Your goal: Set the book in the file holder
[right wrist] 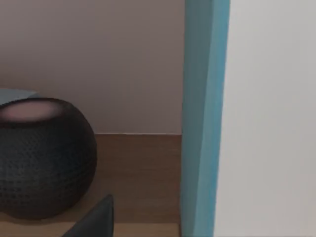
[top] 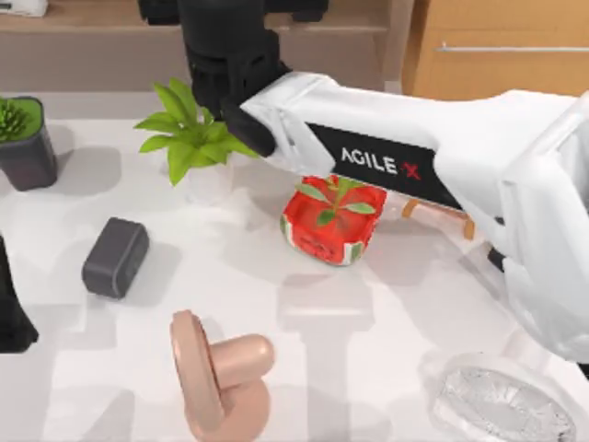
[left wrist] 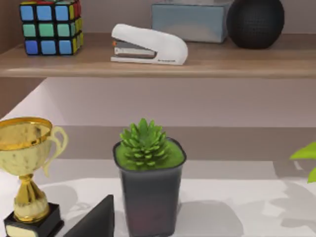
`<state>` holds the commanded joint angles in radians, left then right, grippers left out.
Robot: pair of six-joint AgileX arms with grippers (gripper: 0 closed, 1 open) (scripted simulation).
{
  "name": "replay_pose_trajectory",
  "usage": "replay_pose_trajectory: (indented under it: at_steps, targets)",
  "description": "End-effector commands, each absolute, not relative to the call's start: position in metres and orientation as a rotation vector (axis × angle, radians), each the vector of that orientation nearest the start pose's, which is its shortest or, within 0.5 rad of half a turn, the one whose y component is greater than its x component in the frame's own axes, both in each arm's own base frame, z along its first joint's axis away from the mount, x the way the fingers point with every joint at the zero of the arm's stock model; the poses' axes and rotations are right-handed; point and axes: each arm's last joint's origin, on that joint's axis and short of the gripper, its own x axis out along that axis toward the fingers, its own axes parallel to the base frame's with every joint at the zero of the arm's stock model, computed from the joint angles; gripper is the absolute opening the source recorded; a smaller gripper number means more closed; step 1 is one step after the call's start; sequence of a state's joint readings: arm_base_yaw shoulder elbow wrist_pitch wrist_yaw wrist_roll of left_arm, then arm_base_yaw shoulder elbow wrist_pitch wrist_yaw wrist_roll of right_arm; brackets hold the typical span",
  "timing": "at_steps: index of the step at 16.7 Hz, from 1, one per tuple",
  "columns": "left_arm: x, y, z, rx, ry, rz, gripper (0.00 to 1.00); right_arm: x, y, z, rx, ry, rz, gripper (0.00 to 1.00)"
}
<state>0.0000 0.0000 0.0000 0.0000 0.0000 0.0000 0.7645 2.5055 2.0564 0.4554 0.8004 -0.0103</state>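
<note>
**Book upright at the back shelf, holder beneath the arm**

Well left of the red pot [top: 333, 221]: left gripper [left wrist: 96, 219] parked, grip impossible to tell. Just right of the pot, under the right arm [top: 386, 157]: a wooden frame [top: 433, 210], probably the file holder. Far behind the pot, by the shelf [right wrist: 138, 173] and black speaker [right wrist: 39, 158]: right gripper [right wrist: 98, 222], grip unreadable, beside a blue-edged slab [right wrist: 202, 123], seemingly the book, long axis vertical. Likely needs swinging back past the leafy plant [top: 189, 133].

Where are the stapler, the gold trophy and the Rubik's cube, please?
stapler [left wrist: 150, 45], left wrist view, white top cover.
gold trophy [left wrist: 24, 140], left wrist view, its cup.
Rubik's cube [left wrist: 49, 27], left wrist view, front face.
</note>
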Motion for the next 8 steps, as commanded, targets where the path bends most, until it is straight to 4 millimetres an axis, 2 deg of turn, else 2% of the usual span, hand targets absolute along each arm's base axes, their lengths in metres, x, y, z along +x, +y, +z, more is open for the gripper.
replay_pose_trajectory:
  at_steps: [4, 8]
  targets:
    - [0.1057, -0.0012, 0.16, 0.0, 0.0, 0.0, 1.0, 0.4357, 0.388, 0.205, -0.013, -0.011, -0.007, 1.0]
    - [0.1057, -0.0012, 0.16, 0.0, 0.0, 0.0, 1.0, 0.4365, 0.3879, 0.2051, -0.013, -0.011, -0.007, 1.0]
